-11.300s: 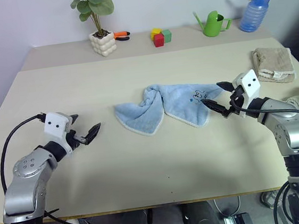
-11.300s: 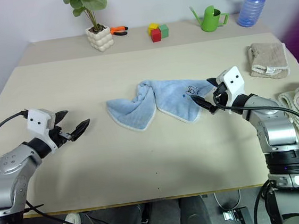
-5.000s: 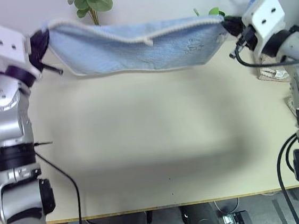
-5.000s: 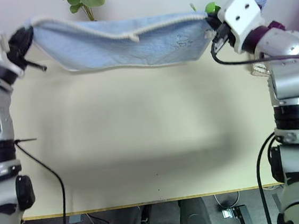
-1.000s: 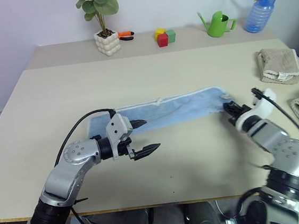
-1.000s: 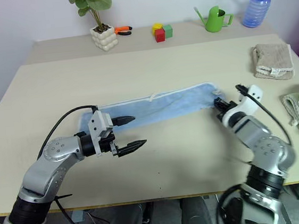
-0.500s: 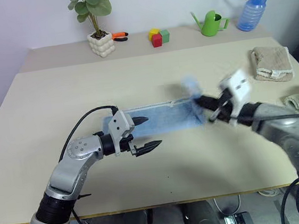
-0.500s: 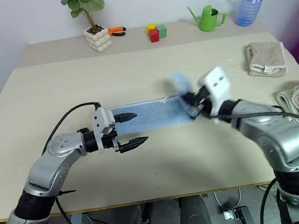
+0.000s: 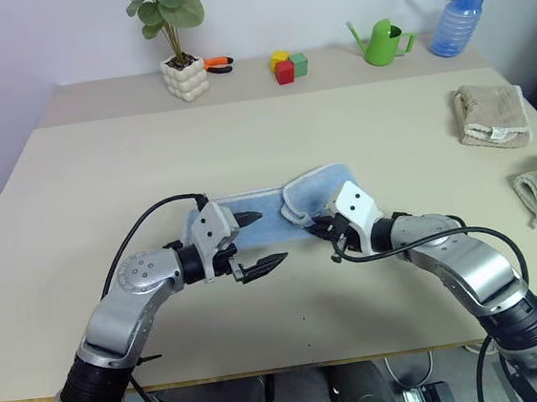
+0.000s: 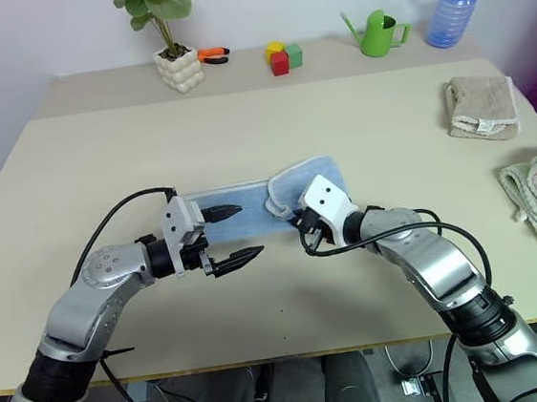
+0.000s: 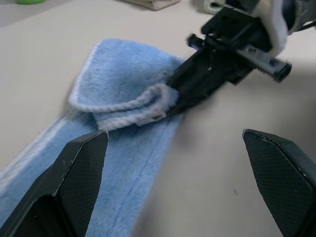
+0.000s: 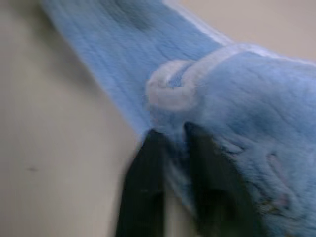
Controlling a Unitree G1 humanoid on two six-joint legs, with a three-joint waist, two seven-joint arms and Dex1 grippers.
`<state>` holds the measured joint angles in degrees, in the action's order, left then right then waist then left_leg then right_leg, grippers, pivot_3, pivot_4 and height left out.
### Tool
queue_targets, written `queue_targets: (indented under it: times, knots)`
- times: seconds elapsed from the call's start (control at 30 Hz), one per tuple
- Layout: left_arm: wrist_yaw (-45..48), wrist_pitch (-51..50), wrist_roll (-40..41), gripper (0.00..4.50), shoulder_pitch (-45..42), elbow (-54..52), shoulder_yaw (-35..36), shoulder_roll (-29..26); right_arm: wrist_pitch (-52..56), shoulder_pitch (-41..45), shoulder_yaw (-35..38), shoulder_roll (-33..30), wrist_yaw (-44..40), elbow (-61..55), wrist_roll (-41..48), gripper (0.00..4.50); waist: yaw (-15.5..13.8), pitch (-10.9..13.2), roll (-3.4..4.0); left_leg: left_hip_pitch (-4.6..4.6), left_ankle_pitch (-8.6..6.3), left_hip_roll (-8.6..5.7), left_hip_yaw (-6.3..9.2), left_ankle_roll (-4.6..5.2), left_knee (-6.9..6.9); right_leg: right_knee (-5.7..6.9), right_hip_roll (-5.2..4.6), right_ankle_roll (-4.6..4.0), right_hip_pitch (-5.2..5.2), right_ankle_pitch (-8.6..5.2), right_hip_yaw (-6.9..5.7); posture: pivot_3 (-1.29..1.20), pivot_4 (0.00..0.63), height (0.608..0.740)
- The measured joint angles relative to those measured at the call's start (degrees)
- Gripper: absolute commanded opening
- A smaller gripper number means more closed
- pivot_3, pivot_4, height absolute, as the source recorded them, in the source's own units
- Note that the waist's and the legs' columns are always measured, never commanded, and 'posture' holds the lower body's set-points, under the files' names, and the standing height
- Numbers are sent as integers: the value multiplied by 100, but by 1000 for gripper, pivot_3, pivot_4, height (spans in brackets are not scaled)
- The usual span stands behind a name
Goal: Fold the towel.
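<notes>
Swinging left, my right tool [image 9: 321,226] has folded the towel [image 9: 279,208] end over, fingers narrowly parted at its hem; my left tool [image 9: 258,239] gapes wide in the air above the towel's left part.

The right end effector [image 9: 322,231] has swept left across the bench, dragging the towel [image 9: 301,193]'s right end over so it lies folded on itself.

Right claw [image 12: 168,140] blurred; grip on towel [image 12: 237,163] unclear.
</notes>
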<state>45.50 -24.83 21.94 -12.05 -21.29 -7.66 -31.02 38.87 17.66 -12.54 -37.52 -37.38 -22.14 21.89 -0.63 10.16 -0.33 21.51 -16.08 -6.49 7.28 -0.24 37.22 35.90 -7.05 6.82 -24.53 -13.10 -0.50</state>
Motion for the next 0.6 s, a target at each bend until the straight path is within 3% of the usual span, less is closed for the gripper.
queue_targets:
  times: [0.13,0.2,0.3,0.5,0.6]
  knots:
    - [-195,-65,43,4500,14,42,400,-25,-2,-181,655,-331,-349,-406,325,4188,-26,0,-1,1,0,0,0,0,2,-4,0,0,3,0,-1,0,150,732]
    - [-231,-114,112,4500,34,54,574,-55,11,-205,937,-383,-421,-477,473,4092,-20,0,-1,0,0,1,0,0,1,-4,1,0,3,0,-1,0,150,732]
    - [-264,-131,143,4500,110,90,761,-109,53,-46,1252,-117,-306,-261,662,3053,15,0,-1,-4,0,8,-3,0,-1,-4,9,-4,2,3,1,0,150,732]
    - [-293,-133,148,4500,456,235,1102,-294,-523,731,891,484,168,1303,-190,63,4,1,-2,-3,1,12,-5,-4,-3,-5,14,-10,-2,6,3,0,150,732]
    - [-319,-144,167,4500,610,205,1155,-324,-881,957,532,814,275,2013,-624,63,4,1,-2,-2,2,11,-7,-6,-4,-5,14,-12,-5,7,5,0,150,732]
